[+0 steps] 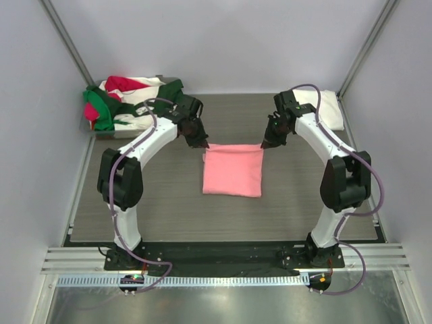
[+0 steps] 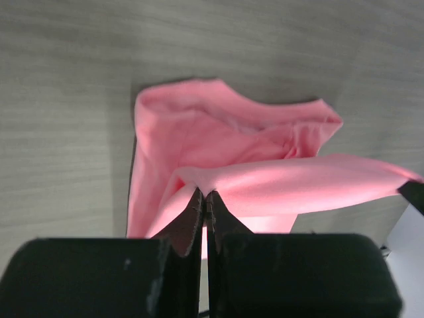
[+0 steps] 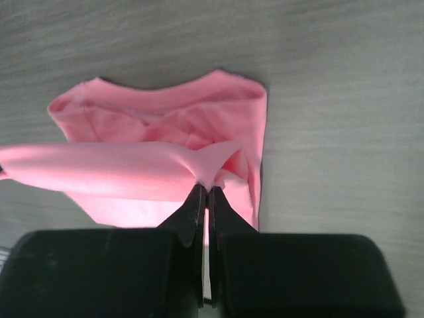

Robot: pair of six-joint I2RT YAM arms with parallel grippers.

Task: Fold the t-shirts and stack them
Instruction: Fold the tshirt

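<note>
Grey wood-grain bench point(image 1: 148, 202) carried the salmon-pink t-shirt point(image 1: 233, 172) at its middle, partly folded. Both the left pincer point(image 1: 203, 144) and the right pincer point(image 1: 264, 145) were clamped on its far corners. The held edge ran side to side between them, the cloth lay nearward of both, and neither arm was closer.

Overhead view from behind; close wrist views, both on pink t-shirt point(image 2: 225, 139)

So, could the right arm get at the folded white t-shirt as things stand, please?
Probably not yet: the right gripper is shut on a corner of the pink t-shirt. The white t-shirt lies close by, uncovered; after letting go, likely yes.
</note>
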